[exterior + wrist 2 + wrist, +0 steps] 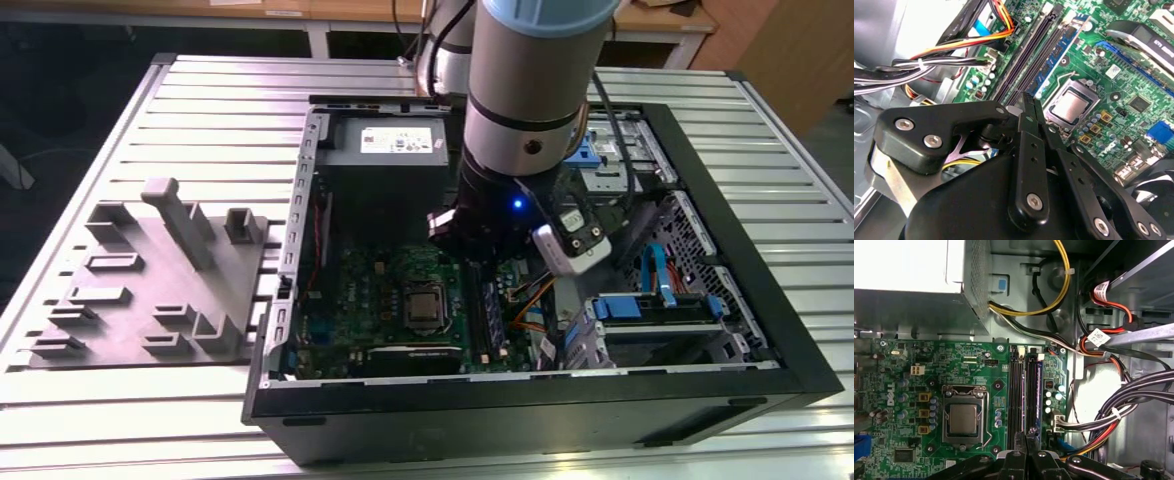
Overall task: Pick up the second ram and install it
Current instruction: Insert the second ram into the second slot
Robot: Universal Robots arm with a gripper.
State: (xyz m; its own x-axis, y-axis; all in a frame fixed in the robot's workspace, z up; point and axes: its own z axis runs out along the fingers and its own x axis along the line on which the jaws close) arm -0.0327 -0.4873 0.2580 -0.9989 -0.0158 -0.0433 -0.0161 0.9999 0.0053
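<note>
Closest in, found the gripper (1026,433) clenched, fingers (1026,150) pressed flat together, tips poised over the memory slots (1014,390). Just beyond, spotted the second ram (1031,390) standing on edge in a slot, between the processor (963,419) and the motherboard's (954,360) cable-side edge. Farthest back, noted the power supply (387,142) against the case's (534,425) far wall.

Arm (534,90) down inside open computer case (781,330), tool (474,250) over motherboard (374,290); grey fixture (160,290) at exterior view's left.
</note>
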